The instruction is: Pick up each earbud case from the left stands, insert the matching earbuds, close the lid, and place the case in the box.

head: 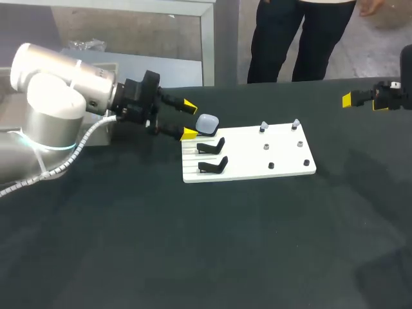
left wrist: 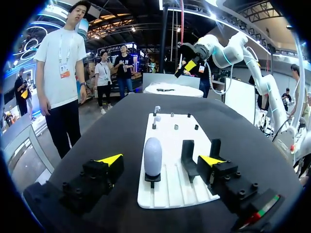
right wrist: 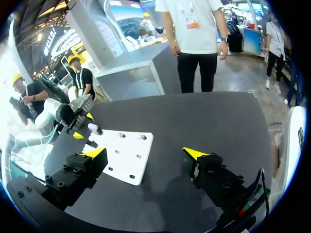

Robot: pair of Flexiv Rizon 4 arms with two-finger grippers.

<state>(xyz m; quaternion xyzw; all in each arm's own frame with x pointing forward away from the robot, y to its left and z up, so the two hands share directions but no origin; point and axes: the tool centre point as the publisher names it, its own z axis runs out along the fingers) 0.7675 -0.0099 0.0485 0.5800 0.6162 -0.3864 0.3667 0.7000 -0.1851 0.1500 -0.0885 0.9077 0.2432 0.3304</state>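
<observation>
A pale lavender earbud case [head: 207, 123] sits shut on the rear stand at the left end of a white board [head: 283, 168]. My left gripper [head: 188, 120] is open, one yellow tip on each side of the case, touching nothing. In the left wrist view the case [left wrist: 152, 156] stands upright between the fingers of that gripper [left wrist: 160, 161]. Two black stands [head: 211, 147] [head: 214, 166] in front of it are empty. Two small pale earbuds [head: 263, 127] [head: 295, 123] rest on pegs at the board's far edge. My right gripper [head: 364, 102] hangs open and empty over the table's far right.
Several small dark pegs [head: 271, 165] dot the right half of the board. In the right wrist view the board [right wrist: 124, 155] lies ahead of the open right gripper [right wrist: 145, 153], with bare black tabletop [right wrist: 194, 121] around it. A pale box shows at the table's far left, behind my left arm.
</observation>
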